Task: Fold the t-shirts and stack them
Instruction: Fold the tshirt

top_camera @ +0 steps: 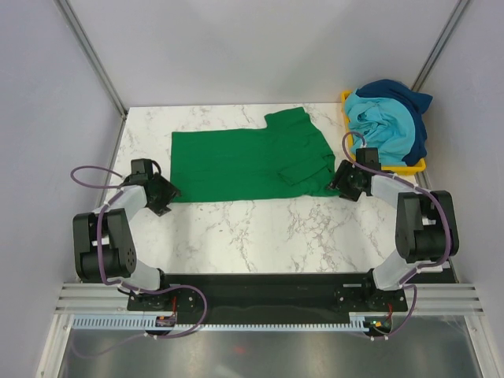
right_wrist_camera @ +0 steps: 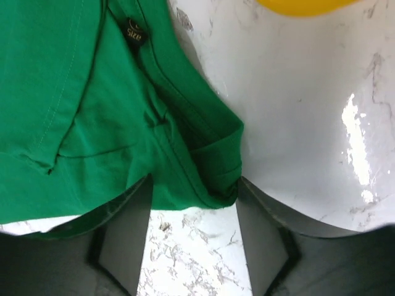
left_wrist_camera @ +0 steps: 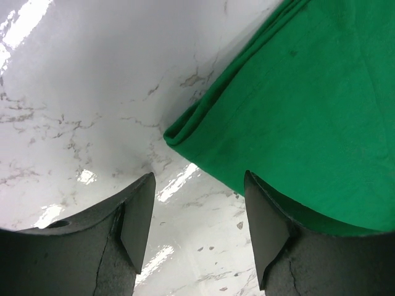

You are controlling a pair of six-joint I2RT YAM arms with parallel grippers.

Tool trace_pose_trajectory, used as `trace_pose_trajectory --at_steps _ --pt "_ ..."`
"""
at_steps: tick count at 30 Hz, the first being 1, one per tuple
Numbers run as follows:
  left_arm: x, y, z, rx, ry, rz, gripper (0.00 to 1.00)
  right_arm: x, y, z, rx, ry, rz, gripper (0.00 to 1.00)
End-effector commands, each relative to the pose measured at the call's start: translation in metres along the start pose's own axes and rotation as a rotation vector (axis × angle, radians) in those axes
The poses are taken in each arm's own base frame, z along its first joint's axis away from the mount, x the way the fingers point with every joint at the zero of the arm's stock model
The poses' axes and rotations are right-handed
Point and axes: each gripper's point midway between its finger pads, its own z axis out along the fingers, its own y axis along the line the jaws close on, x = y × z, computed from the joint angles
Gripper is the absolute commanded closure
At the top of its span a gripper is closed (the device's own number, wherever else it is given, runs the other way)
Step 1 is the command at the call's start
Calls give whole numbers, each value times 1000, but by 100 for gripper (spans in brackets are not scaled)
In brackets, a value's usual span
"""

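White walls box in the marble bench (top_camera: 260, 236) as seen from above. On its far half the green t-shirt (top_camera: 244, 161) lies flat and partly folded, its long side running left to right, with a flap doubled over near the right end. My left pincer (top_camera: 168, 195) sits at the shirt's near left corner, and my right pincer (top_camera: 340, 183) at its near right corner. At the bench's far right corner the yellow bin (top_camera: 411, 168) holds the turquoise t-shirt (top_camera: 378, 122) in a heap, with the dark blue t-shirt (top_camera: 413, 106) draped behind and over it.

From my left wrist, my fingers (left_wrist_camera: 139, 216) stand apart and bare marble shows in the gap between them. The green shirt's doubled corner lies just ahead of that gap, toward the left-hand finger. The cloth runs past the right-hand finger's outer side, and I cannot tell whether it touches. Nothing is clamped.

From my right wrist, the fingers are apart too. The shirt's rumpled corner, with its thick seamed hem, reaches into the mouth of the gap between the fingertips, while bare marble fills the rest of the gap nearer my wrist. The fingers have not pinched the cloth. A black size tag (right_wrist_camera: 133, 31) shows on the shirt near the top edge. A sliver of the yellow bin peeks in at the top, apart from the shirt.
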Motion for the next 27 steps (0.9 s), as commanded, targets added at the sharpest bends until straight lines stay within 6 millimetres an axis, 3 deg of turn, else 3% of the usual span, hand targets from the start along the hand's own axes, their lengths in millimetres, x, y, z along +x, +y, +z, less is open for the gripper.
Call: trace_pose_trajectory --at_steps 1,5,9,13,14,18,22,27 --pt "-12 1 7 -19 -59 -46 33 -14 -1 8 -4 -38 -13 39" --pt "-15 6 16 -51 -67 -52 37 -12 -6 11 1 -32 -10 56" --pt "-26 10 24 -96 -99 -55 47 -11 -8 13 4 -27 -15 70" --pt "-41 -3 27 -82 -121 -49 98 -9 -6 12 -6 -20 -10 88" --pt "-42 -4 26 -85 -119 -47 98 -11 -5 8 -10 -26 -8 93" --pt "-45 -2 9 -87 -144 -56 98 -12 -4 -6 -5 -43 -6 94" --pt "-45 2 -20 -63 -155 -65 98 -12 -1 -30 -1 -70 1 96" --pt "-39 11 -50 -37 -174 -55 98 3 -5 -56 -3 -70 7 96"
